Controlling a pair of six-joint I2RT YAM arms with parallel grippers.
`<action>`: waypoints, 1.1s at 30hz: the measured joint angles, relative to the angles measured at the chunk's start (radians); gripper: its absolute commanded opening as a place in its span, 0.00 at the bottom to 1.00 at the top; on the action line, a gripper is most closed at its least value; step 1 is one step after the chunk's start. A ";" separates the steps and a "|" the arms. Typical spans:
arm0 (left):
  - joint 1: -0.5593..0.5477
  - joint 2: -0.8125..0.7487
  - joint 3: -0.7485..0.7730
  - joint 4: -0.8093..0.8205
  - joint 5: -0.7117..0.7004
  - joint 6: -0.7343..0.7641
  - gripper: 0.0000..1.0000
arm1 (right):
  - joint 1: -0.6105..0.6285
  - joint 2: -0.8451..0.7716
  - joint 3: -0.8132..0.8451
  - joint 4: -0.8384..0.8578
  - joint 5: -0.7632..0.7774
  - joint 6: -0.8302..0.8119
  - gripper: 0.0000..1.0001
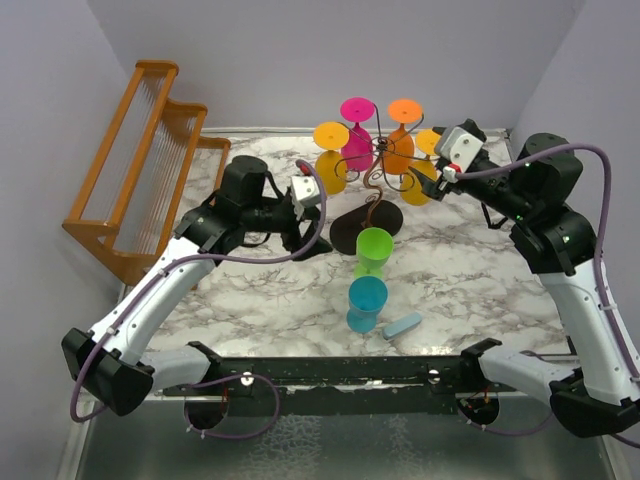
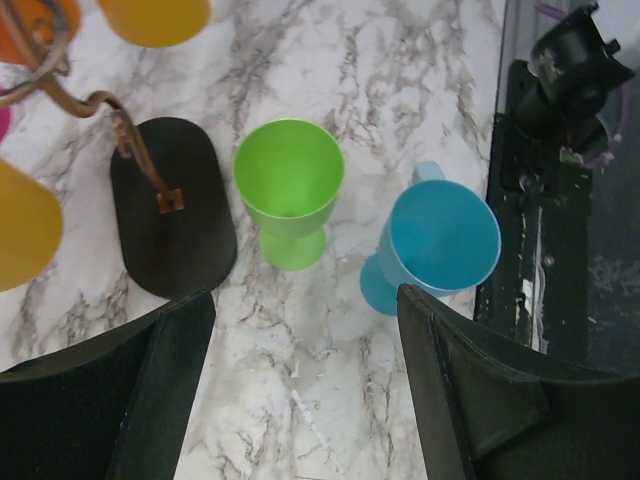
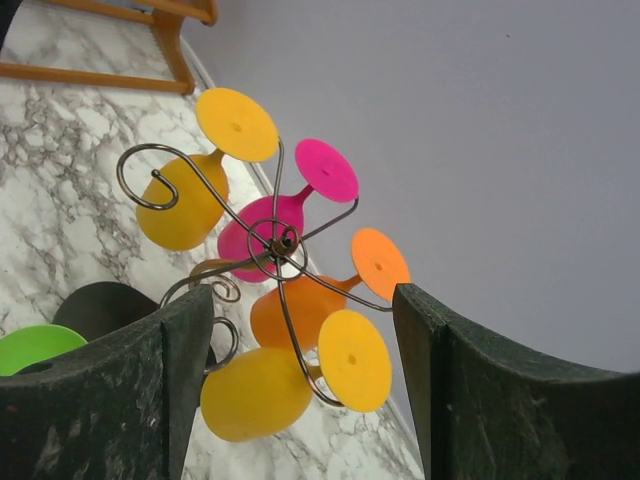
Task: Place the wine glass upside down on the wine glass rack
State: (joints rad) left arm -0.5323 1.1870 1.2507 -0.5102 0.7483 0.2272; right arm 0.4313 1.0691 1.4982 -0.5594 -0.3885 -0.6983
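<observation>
- Left pincer: released, empty, hovering over green glass and blue glass.
- Right pincer: released, empty, close beside rack.
- Done: four glasses hang upside down on rack.
- Left to do: green glass just beside rack base, blue glass beyond it, both upright on desk.
- Room: wall close behind rack; open desk on its near side.

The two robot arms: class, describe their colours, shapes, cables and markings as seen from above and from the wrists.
Both the left arm and the right arm have white lower shells and chunky black joints. A lilac cable runs along each. Each wrist carries a white camera block; the right one shows a small red spot. The fingers are broad, flat, dark plates.
</observation>
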 measured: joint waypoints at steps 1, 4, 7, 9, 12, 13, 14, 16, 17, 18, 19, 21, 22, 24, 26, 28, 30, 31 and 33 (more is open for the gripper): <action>-0.021 0.005 -0.005 -0.006 0.000 0.016 0.76 | -0.018 -0.006 0.000 0.006 -0.002 0.009 0.72; -0.089 0.023 -0.019 -0.027 -0.002 0.061 0.76 | -0.050 -0.013 -0.004 0.021 -0.006 0.018 0.72; -0.142 0.044 -0.027 -0.034 -0.021 0.089 0.73 | -0.087 -0.014 -0.021 0.037 -0.022 0.029 0.72; -0.169 0.060 -0.032 -0.031 -0.043 0.098 0.71 | -0.107 -0.011 -0.031 0.038 -0.039 0.036 0.72; -0.208 0.093 -0.040 -0.023 -0.074 0.108 0.68 | -0.119 -0.005 -0.033 0.038 -0.056 0.040 0.72; -0.220 0.104 -0.043 -0.022 -0.087 0.112 0.67 | -0.119 -0.003 -0.033 0.039 -0.060 0.040 0.72; -0.229 0.113 -0.044 -0.022 -0.094 0.116 0.67 | -0.119 -0.003 -0.033 0.039 -0.063 0.040 0.72; -0.253 0.132 -0.045 -0.022 -0.112 0.125 0.66 | -0.119 -0.002 -0.033 0.039 -0.071 0.040 0.72; -0.264 0.142 -0.045 -0.021 -0.119 0.128 0.66 | -0.119 -0.002 -0.033 0.039 -0.073 0.040 0.72; -0.278 0.153 -0.045 -0.022 -0.130 0.132 0.66 | -0.119 -0.002 -0.033 0.039 -0.075 0.040 0.72; -0.291 0.166 -0.045 -0.022 -0.140 0.138 0.65 | -0.119 -0.002 -0.033 0.039 -0.078 0.039 0.72; -0.312 0.189 -0.045 -0.024 -0.156 0.147 0.63 | -0.119 -0.002 -0.034 0.039 -0.081 0.039 0.72; -0.321 0.201 -0.043 -0.024 -0.163 0.151 0.62 | -0.119 -0.002 -0.035 0.039 -0.083 0.038 0.72; -0.340 0.228 -0.033 -0.034 -0.183 0.159 0.61 | -0.119 -0.002 -0.038 0.039 -0.085 0.037 0.72; -0.360 0.255 -0.021 -0.042 -0.207 0.172 0.60 | -0.119 -0.002 -0.041 0.039 -0.086 0.034 0.72; -0.378 0.276 -0.011 -0.048 -0.227 0.181 0.57 | -0.119 -0.002 -0.041 0.038 -0.086 0.031 0.72; -0.390 0.294 0.001 -0.053 -0.243 0.188 0.54 | -0.119 -0.002 -0.041 0.038 -0.086 0.030 0.72; -0.396 0.304 0.008 -0.054 -0.248 0.192 0.51 | -0.119 -0.002 -0.041 0.038 -0.085 0.030 0.72; -0.406 0.322 0.021 -0.060 -0.261 0.196 0.47 | -0.119 -0.002 -0.042 0.039 -0.084 0.028 0.72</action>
State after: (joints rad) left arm -0.9379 1.5085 1.2716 -0.5705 0.4870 0.4232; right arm 0.3119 1.0668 1.4567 -0.5209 -0.4728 -0.6704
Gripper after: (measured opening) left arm 0.527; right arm 0.718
